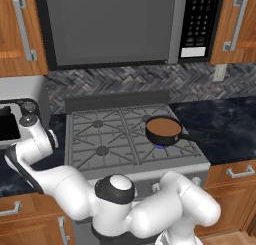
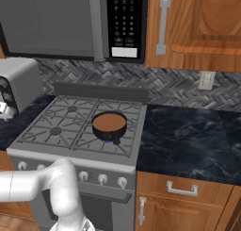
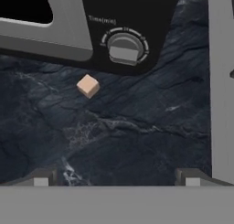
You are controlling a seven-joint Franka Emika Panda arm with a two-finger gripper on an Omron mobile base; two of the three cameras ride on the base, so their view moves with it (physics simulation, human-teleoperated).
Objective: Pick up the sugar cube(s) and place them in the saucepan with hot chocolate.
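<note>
One light tan sugar cube (image 3: 87, 86) is lying on the dark table (image 3: 137, 136) just beside the toaster oven's dial (image 3: 124, 49), and the claw (image 3: 116, 177), gaping wide and empty, is needing to centre over it before descending.

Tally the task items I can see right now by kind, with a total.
Light tan sugar cube, on the dark marble counter below the timer dial: 1
Small dark grey saucepan of brown hot chocolate, on the stove's front right burner: 1
Total: 2
</note>
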